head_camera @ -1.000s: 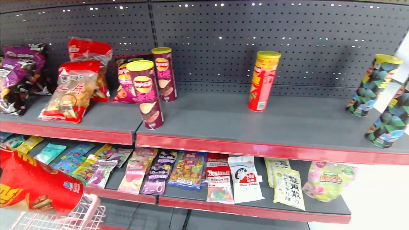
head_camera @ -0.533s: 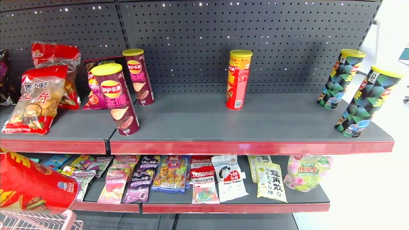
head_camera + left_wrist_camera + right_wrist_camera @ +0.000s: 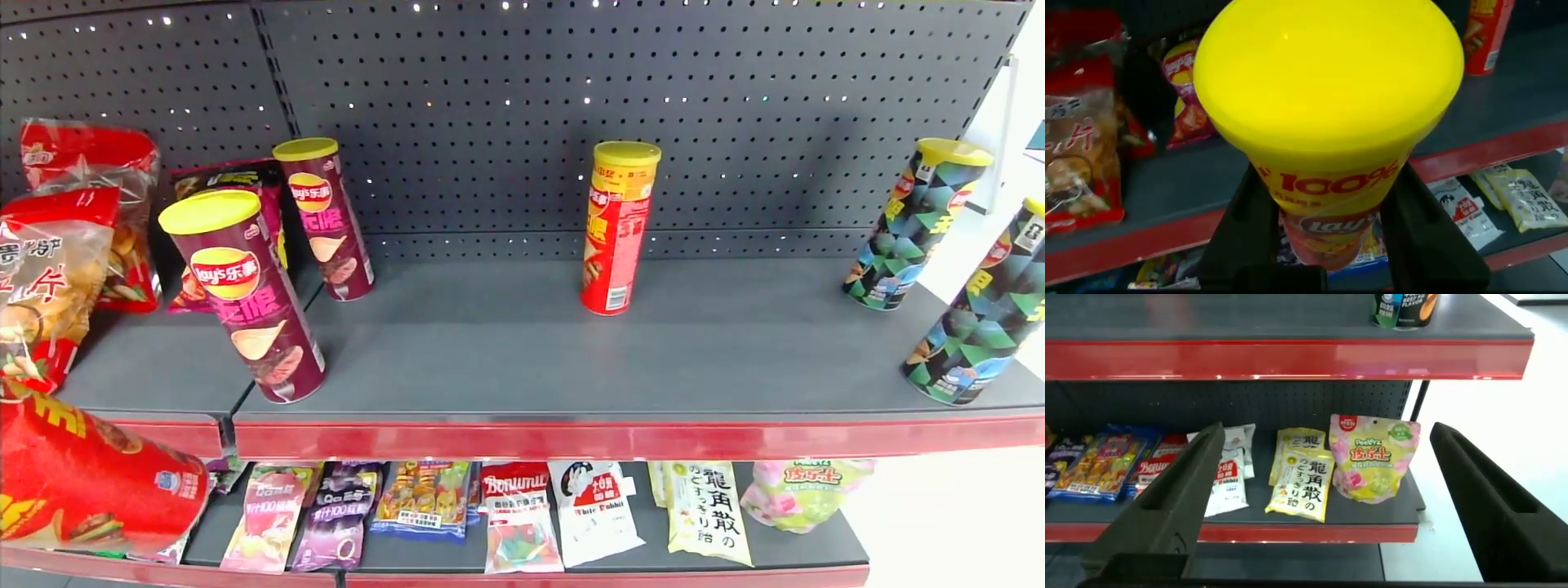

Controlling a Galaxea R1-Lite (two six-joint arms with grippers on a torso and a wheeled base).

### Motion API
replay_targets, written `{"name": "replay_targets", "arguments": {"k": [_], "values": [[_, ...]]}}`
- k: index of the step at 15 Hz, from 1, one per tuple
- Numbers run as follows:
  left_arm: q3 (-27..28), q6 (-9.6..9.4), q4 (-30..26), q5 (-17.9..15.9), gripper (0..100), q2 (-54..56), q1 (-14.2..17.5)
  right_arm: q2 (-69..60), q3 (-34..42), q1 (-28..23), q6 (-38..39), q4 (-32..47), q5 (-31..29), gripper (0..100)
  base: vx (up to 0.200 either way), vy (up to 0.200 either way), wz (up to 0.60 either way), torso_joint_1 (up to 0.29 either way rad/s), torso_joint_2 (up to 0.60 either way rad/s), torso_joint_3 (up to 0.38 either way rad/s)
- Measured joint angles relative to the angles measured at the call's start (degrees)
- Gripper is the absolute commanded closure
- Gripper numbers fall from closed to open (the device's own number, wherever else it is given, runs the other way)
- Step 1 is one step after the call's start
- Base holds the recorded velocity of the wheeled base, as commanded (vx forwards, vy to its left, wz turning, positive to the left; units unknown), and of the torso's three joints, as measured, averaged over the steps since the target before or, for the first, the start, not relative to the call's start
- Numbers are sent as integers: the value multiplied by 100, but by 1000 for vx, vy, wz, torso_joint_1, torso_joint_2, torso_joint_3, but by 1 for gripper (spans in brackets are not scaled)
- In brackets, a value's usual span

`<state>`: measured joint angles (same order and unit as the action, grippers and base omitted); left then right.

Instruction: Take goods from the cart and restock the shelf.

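The left gripper is clamped on a red can, its two black fingers pressing the cardboard tube on opposite sides just below the smooth, round yellow plastic lid, which faces back toward the wrist. The can lies tilted, low and in front of the upper shelf, a flat matte grey board with a glossy red front lip. Beyond the gripper on that board stand a matching red tube and two maroon tubes, with crinkly clear-and-red snack bags to one side. The right gripper is level with the lower shelf, jaws spread wide and holding nothing; straight ahead of them lie a flat yellow sachet and a puffy pink-green bag.
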<state>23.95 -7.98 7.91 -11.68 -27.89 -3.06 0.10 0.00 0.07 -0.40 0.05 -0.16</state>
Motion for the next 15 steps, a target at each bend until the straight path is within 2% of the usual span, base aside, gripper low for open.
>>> {"name": "replay_targets", "arguments": {"k": [2,3,6,9,12,14,15], "values": [[0,-2,7,-213,100,96,-18,0,0,0,-2,-2,-2,0,0,0,0,95,-288,-161],[-4,-28,0,-202,100,129,-18,0,0,0,2,-5,0,0,0,0,0,124,-373,-203],[2,-261,0,-197,100,188,-11,0,0,0,7,-5,-2,0,0,0,0,167,-377,-217],[-12,-272,-11,-137,100,204,-5,0,0,0,9,-5,-2,0,0,0,0,159,-362,-203],[-21,-244,-15,330,100,157,-5,0,0,0,20,-5,-2,0,0,0,0,157,-352,-196],[-21,-235,-15,444,100,118,0,0,0,0,9,-5,5,0,0,0,0,36,-93,-39],[-39,-219,-9,829,100,116,0,11,0,0,-11,-2,16,0,0,0,0,0,0,0]]}}
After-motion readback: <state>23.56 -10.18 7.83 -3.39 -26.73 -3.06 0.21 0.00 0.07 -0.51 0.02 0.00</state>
